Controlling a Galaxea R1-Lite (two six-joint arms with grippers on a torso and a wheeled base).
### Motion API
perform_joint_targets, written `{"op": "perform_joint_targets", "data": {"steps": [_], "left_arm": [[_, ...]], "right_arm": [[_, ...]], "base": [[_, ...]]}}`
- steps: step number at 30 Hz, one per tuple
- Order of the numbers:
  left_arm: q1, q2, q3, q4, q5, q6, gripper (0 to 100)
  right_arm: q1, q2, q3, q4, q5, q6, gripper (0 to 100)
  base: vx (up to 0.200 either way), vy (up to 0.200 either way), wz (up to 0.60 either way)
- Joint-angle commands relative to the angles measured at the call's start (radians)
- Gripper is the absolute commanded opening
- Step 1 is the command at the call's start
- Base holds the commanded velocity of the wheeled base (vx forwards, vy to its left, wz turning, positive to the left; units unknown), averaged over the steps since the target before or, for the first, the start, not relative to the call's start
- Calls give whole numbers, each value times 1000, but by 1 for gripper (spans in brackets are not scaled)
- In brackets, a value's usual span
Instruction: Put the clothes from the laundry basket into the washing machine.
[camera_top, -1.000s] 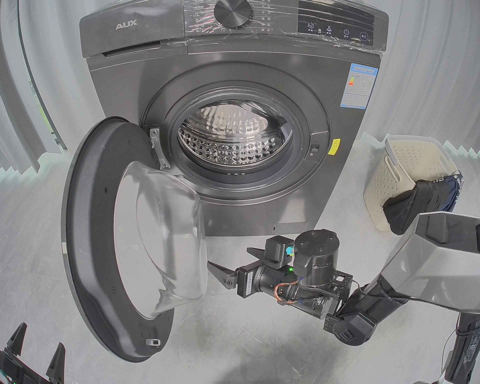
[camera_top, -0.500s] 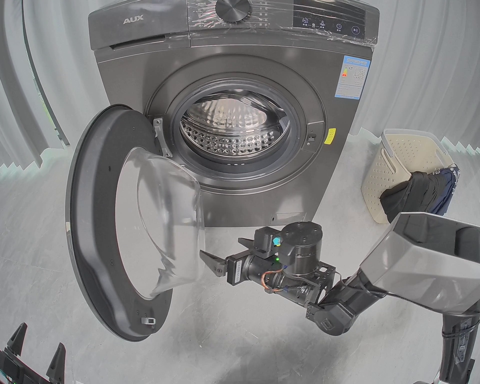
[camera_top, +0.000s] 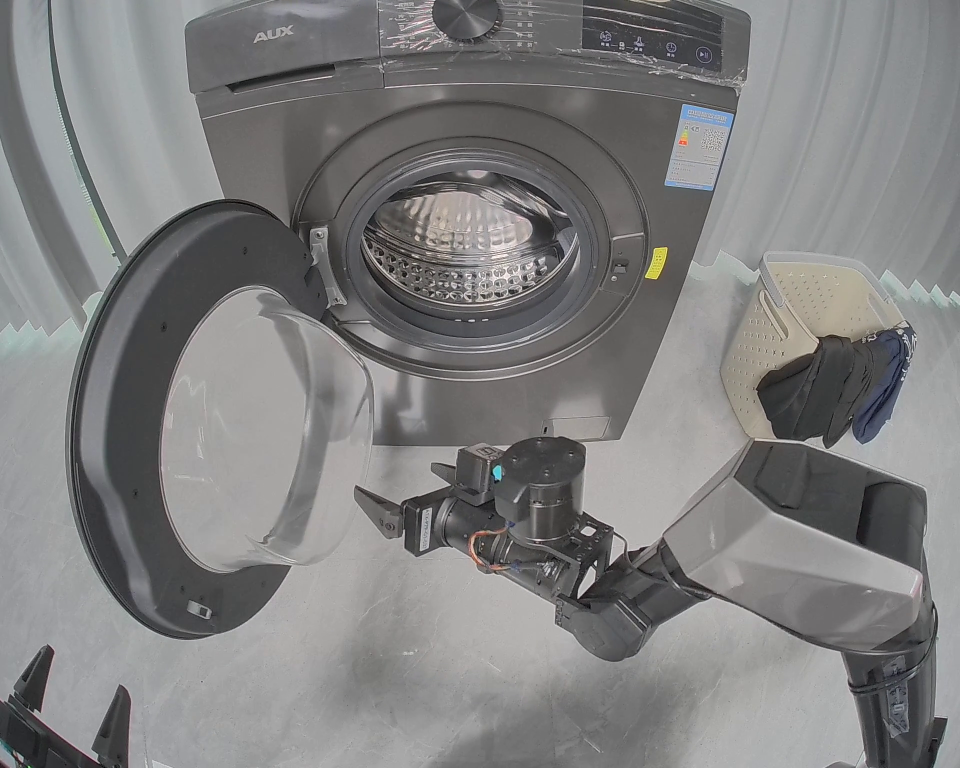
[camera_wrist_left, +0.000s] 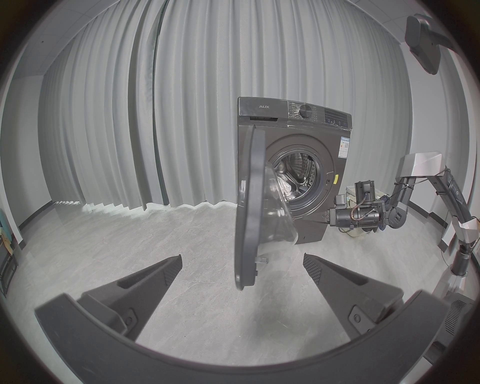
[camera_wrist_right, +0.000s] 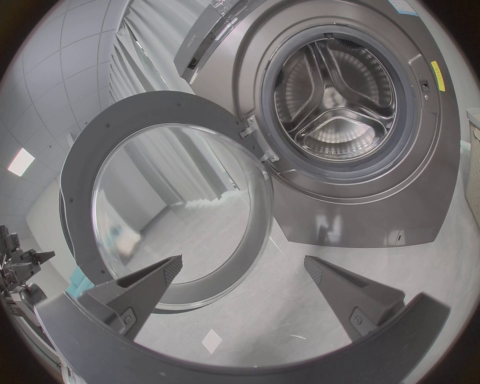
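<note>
Head view: the right end effector (camera_top: 398, 490), spread wide and holding nothing, hovers low over the grey floor (camera_top: 450, 680) in front of the washing machine (camera_top: 470, 110). Just ahead of its tips hangs the machine's open door (camera_top: 120, 400), whose clear glass bowl (camera_top: 270, 430) bulges toward it; whether the two touch cannot be told. Above and beyond the end effector the steel drum (camera_top: 465, 250) stands open. Well behind it, back along its arm and beside the machine, the cream laundry basket (camera_top: 745, 350) stands on the floor, with the clothes (camera_top: 820, 385), black and navy, draped over its near rim. The left end effector (camera_top: 72, 690), also spread wide and empty, sits low on the other side of the door, well apart from it.
</note>
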Motion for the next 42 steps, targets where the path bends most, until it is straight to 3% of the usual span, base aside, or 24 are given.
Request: {"op": "perform_joint_targets", "data": {"steps": [1, 7, 9, 20, 25, 31, 32, 33, 35, 41, 42], "left_arm": [[1, -18, 16, -1, 0, 0, 100], [1, -18, 16, 0, 0, 0, 100], [1, -18, 16, 0, 0, 0, 100], [1, -18, 16, 0, 0, 0, 100], [1, -18, 16, 0, 0, 0, 100], [1, -18, 16, 0, 0, 0, 100], [1, -18, 16, 0, 0, -2, 100], [1, -18, 16, 0, 0, -2, 100], [1, -18, 16, 0, -1, -2, 100], [1, -18, 15, 0, 0, -2, 100], [1, -18, 16, -1, 0, -2, 100]], "right_arm": [[-16, 20, -92, 66, 0, 3, 100], [-10, 87, -212, 176, -12, 7, 100], [3, 116, -264, 208, -37, 7, 100], [61, 268, -536, 268, -52, 18, 100], [55, 248, -530, 262, -72, 37, 100], [15, 95, -367, 251, -78, 38, 100], [-5, 34, -283, 242, -78, 35, 100], [-7, 26, -273, 239, -78, 35, 100], [-39, -104, -102, 199, -76, 27, 100], [-76, -431, 250, 104, -78, 20, 100], [-77, -448, 265, 102, -78, 17, 100]], "base": [[0, 0, 0], [0, 0, 0], [0, 0, 0], [0, 0, 0], [0, 0, 0], [0, 0, 0], [0, 0, 0], [0, 0, 0], [0, 0, 0], [0, 0, 0], [0, 0, 0]]}}
